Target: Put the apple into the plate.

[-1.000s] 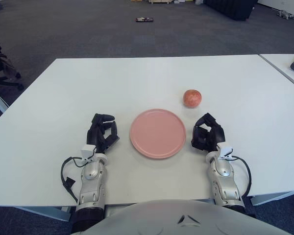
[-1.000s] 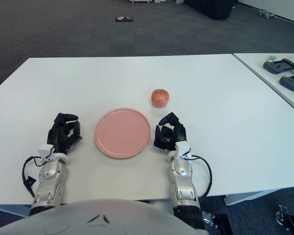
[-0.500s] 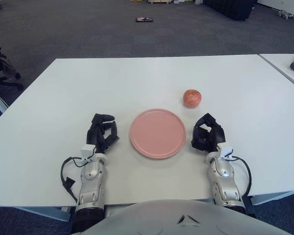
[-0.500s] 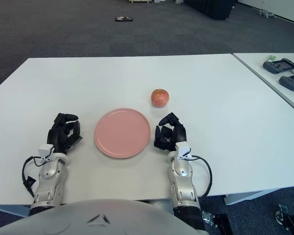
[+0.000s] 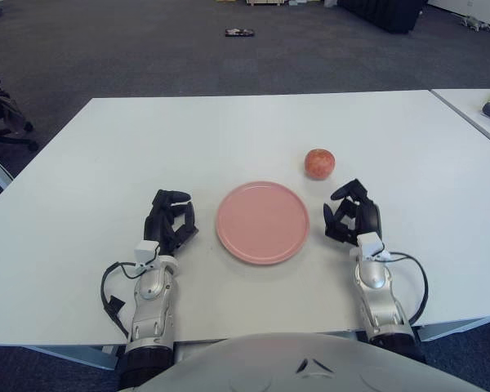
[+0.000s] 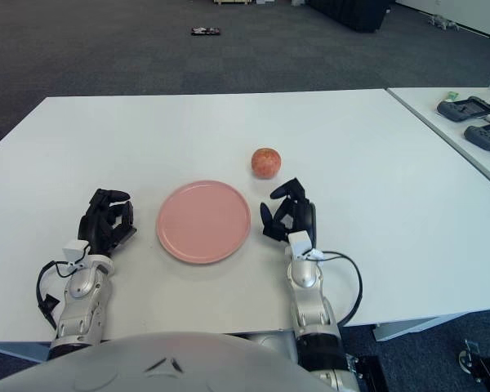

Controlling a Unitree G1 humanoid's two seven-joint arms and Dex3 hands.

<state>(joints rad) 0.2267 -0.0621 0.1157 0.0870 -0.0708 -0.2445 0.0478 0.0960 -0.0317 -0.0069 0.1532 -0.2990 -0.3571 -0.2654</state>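
Over the last second the right hand (image 5: 353, 214) has been shifted: it was seen just beside the pink plate's (image 5: 263, 222) right edge with the forearm angled outward, and it is now found a little farther forward and turned, its forearm swung so that the fingers are directed toward the apple (image 5: 319, 163). The fingers are seen loosely spread and curved, with nothing between them. The apple lies ahead of this hand and slightly to its inner side, near but clearly apart from the fingertips; no contact has been made. It rests on the white desk (image 5: 229, 139), just beyond the plate's far right rim and outside it.

This shift is judged to be the opening of a reach, so the task is taken to be at its very start: the apple has not been grasped and the plate holds nothing. A further advance forward and a closing of the fingers around the fruit would be called for next.

The left hand (image 5: 171, 219) is seen beside the plate's left edge, fingers curled inward and holding nothing, its position unchanged.
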